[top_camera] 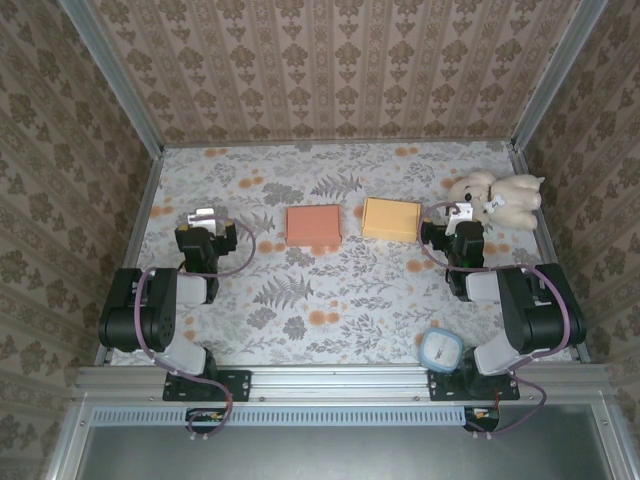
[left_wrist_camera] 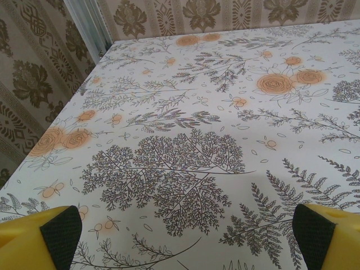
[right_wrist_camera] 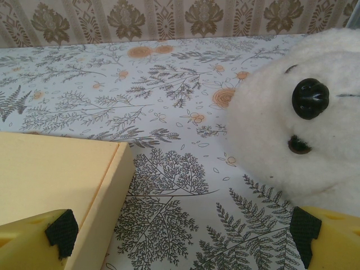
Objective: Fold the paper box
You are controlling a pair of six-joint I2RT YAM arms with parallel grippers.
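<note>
Two flat paper boxes lie side by side on the floral table, a salmon-pink one [top_camera: 313, 225] and a yellow one [top_camera: 391, 218]. My left gripper [top_camera: 205, 217] hovers over the table well left of the pink box, open, with bare tablecloth between its fingers [left_wrist_camera: 59, 233]. Just right of the yellow box sits my right gripper [top_camera: 462, 212], also open with nothing held. In the right wrist view the yellow box [right_wrist_camera: 50, 174] lies low on the left, its edge beside the left fingertip [right_wrist_camera: 61, 230], apart from the gripper [right_wrist_camera: 183, 233].
A white plush bear [top_camera: 497, 198] lies at the back right, close to the right gripper, and its face [right_wrist_camera: 281, 112] looms in the right wrist view. A round blue-rimmed container [top_camera: 441, 348] stands near the right arm's base. Patterned walls enclose the table.
</note>
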